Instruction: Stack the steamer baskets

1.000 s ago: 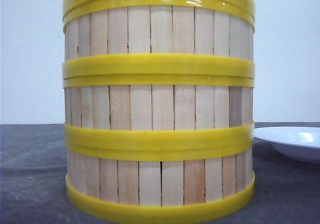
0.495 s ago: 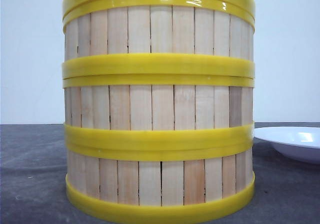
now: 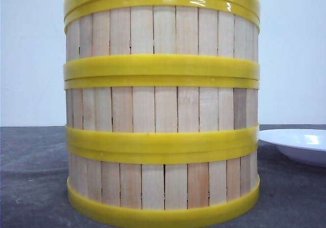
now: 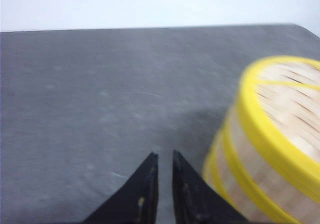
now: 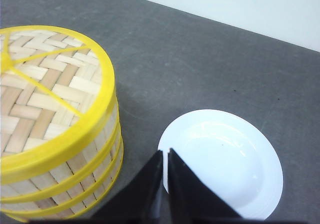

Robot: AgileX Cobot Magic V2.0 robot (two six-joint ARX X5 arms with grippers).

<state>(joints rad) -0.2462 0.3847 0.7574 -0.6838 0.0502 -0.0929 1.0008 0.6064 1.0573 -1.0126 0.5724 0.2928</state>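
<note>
Three steamer baskets stand stacked in one tower at the middle of the dark table: top [image 3: 163, 31], middle [image 3: 163, 108], bottom [image 3: 163, 184]. A yellow-rimmed woven lid [image 5: 45, 83] covers the top one. My left gripper [image 4: 165, 155] hovers over bare table beside the tower [image 4: 265, 169], its black fingers almost together with nothing between them; this view is blurred. My right gripper [image 5: 165, 151] is shut and empty, over the gap between the tower [image 5: 75, 174] and the plate. Neither gripper touches the baskets or shows in the front view.
A white plate [image 5: 225, 159] lies on the table to the right of the tower, its rim also showing in the front view [image 3: 300, 144]. The grey tabletop [image 4: 100, 93] ends at a pale wall behind.
</note>
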